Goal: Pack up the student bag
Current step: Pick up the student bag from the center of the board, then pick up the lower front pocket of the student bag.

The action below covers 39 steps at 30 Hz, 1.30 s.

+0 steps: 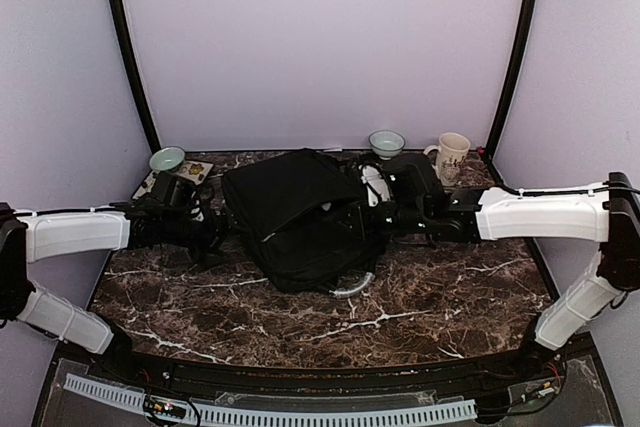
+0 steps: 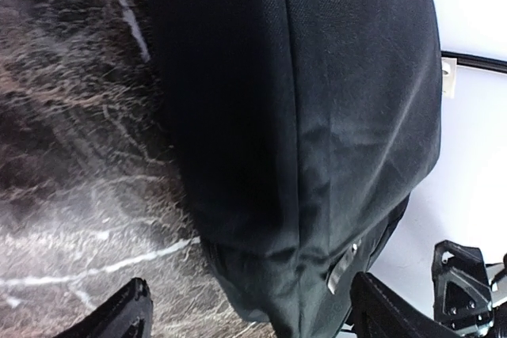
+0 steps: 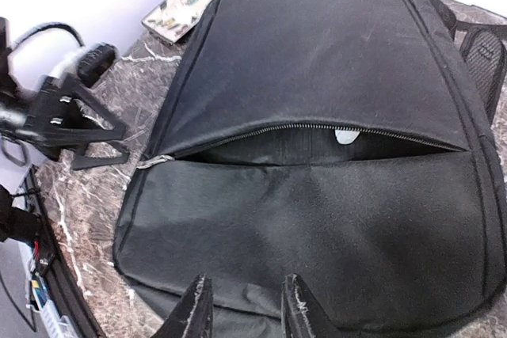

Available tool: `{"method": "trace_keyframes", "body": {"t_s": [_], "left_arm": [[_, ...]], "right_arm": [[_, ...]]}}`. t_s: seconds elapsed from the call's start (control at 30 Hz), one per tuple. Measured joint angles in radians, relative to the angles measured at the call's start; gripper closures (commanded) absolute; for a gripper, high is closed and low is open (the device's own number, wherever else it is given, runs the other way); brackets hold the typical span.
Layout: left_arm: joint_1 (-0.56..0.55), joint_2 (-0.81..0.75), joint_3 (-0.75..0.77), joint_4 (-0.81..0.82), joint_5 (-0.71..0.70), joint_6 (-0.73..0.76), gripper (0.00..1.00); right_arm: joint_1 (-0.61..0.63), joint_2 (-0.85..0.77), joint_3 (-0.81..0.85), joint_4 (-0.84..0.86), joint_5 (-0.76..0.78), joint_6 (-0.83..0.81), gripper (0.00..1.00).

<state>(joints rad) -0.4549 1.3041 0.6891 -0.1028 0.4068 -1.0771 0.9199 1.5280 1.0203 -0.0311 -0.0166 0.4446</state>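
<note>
Right wrist | right gripper [image 3: 247, 310] part-spread, empty, student bag [image 3: 317, 219] panel beneath | left gripper [image 2: 249, 310] spread wide astride bag edge | likely soft, floppy: pinch zip lip [image 3: 261, 165] just ahead

we reach both arms in from the sides toward the middle. our left arm [image 1: 75, 232] runs level, its elbow folded low and back near the base. our left gripper [image 1: 210, 236] points to our right, and its fingers [image 2: 119, 318] are spread wide, one at each lower corner of the wrist view. our right arm [image 1: 540, 215] mirrors that pose. our right gripper [image 1: 385, 215] points to our left, its fingers [image 3: 194, 310] parted by a narrow gap.
</note>
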Motion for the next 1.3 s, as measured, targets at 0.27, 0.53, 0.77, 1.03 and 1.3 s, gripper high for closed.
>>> {"method": "trace_keyframes", "body": {"t_s": [0.27, 0.53, 0.77, 1.03, 1.3], "left_arm": [[0.002, 0.18, 0.037, 0.125, 0.059, -0.074, 0.41], [0.002, 0.242, 0.133, 0.107, 0.075, -0.07, 0.95], [-0.001, 0.243, 0.167, 0.065, 0.06, -0.041, 1.0], [-0.042, 0.223, 0.234, -0.035, -0.007, 0.045, 1.0], [-0.08, 0.156, 0.243, -0.086, -0.053, 0.11, 1.0]], "right_arm": [[0.0, -0.022, 0.086, -0.118, 0.003, -0.052, 0.62], [0.0, -0.005, 0.185, -0.181, -0.015, -0.121, 0.6], [0.0, 0.117, 0.312, -0.261, -0.085, -0.27, 0.53], [0.03, 0.296, 0.509, -0.354, -0.16, -0.503, 0.47], [0.093, 0.425, 0.606, -0.381, -0.192, -0.677, 0.45]]}}
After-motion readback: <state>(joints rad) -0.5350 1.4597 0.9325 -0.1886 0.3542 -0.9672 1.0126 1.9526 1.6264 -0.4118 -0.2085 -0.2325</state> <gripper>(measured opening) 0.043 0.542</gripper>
